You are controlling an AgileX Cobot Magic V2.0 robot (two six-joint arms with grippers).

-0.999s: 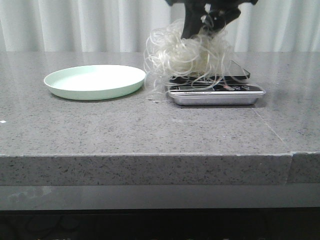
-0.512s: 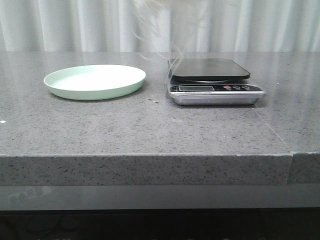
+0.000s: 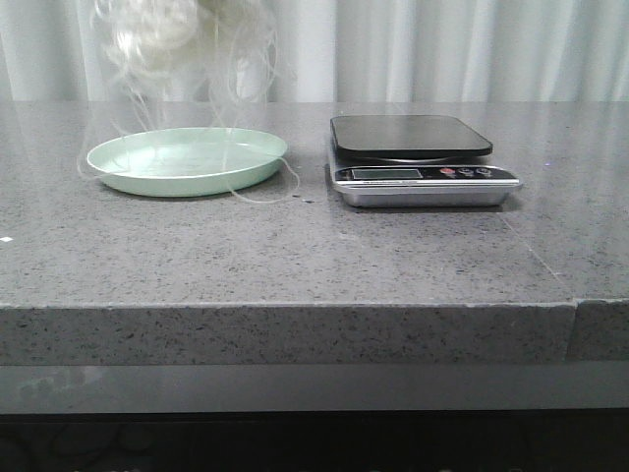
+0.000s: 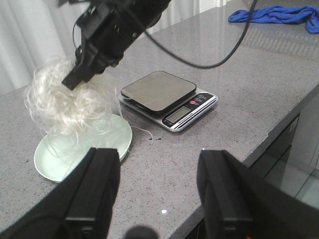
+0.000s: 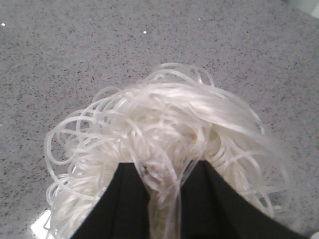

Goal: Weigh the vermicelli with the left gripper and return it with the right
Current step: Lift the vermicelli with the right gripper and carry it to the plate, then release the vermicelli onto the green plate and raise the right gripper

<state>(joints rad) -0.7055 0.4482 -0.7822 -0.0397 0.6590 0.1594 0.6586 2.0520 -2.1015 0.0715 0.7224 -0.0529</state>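
Observation:
The vermicelli (image 3: 162,34), a fluffy tangle of thin white strands, hangs in the air above the mint-green plate (image 3: 187,160), loose strands trailing onto the plate and table. My right gripper (image 5: 164,172) is shut on the vermicelli (image 5: 169,124). In the left wrist view the right gripper (image 4: 79,74) holds the tangle (image 4: 65,107) over the plate (image 4: 55,159). The scale (image 3: 418,162) stands right of the plate, its black platform bare. My left gripper (image 4: 158,172) is open and empty, back over the table's front edge.
A blue cloth (image 4: 274,14) lies far off on the counter. A seam (image 3: 573,300) runs through the counter top at the right. White curtains hang behind the table.
The vermicelli was lifted off the scale by the right gripper and carried left. It now hangs above the plate, and the scale platform is bare.

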